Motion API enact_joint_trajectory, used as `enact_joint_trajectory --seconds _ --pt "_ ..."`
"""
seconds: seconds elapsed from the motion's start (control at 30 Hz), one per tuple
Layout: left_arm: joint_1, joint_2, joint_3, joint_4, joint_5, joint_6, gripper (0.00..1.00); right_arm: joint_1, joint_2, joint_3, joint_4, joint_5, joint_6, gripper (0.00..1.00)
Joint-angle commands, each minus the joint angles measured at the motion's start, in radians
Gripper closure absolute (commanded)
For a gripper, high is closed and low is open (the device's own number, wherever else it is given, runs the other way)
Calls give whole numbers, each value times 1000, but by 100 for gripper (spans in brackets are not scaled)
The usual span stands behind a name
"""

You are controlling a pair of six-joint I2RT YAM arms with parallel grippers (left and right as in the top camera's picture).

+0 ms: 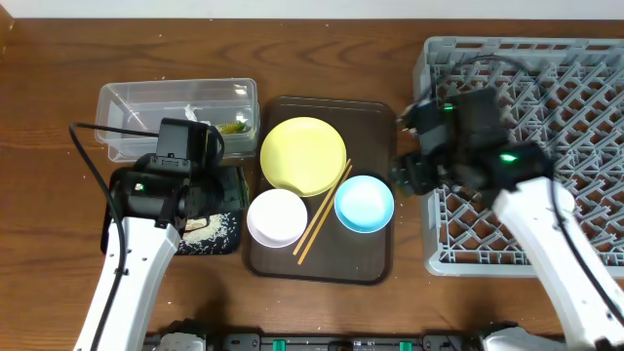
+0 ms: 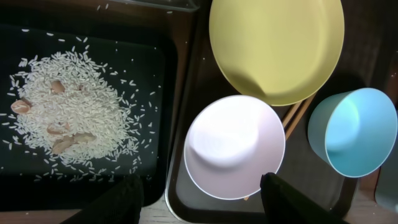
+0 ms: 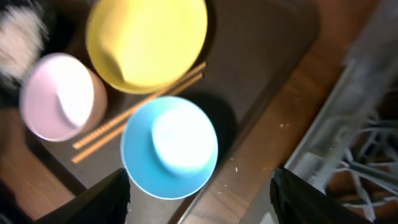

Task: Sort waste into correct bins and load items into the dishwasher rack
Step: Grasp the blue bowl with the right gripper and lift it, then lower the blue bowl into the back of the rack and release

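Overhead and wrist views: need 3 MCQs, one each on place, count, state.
1. Where does the rice lie?
A) clear tub
B) black tray
C) yellow plate

2. How many bowls sit on the brown serving tray?
A) one
B) three
C) two

3. The right tool is:
A) open, gripping nothing
B) shut on the chopsticks
C) shut on the yellow plate

Answers:
1 B, the left wrist view shows the grains piled on the tray's black floor.
2 C, only a white bowl and a light-blue bowl stand on it.
3 A, its fingers stand wide apart in its own view, clamping nothing.
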Motion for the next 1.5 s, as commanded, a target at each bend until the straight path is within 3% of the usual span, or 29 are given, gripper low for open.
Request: enact_joint_trajectory --seconds 0.0,0.3,0.5,0.6,0.73,0.83,0.93,1.07,1.27,1.47 --pt "3 -2 -9 -3 -13 16 37 58 81 13 10 121 35 31" --pt "3 -2 -9 -3 -13 16 36 93 292 13 60 129 125 48" --pt "3 -2 -9 -2 -13 16 37 95 401 13 62 129 132 53" --pt "3 -2 -9 -2 -13 16 36 95 439 13 61 129 144 66" --pt "3 -2 -9 -2 -13 16 37 95 446 14 62 130 151 84" --pt "3 -2 -9 -2 -13 16 36 90 428 21 61 130 151 86" --pt "3 -2 -9 -2 -13 16 37 78 395 34 56 130 151 99" --pt "3 -2 -9 -2 -12 16 36 56 324 58 38 163 151 99" --pt "3 -2 -9 -2 -13 16 36 39 163 106 29 401 151 99" --pt "3 -2 -9 -2 -12 16 36 25 23 115 184 883 191 99"
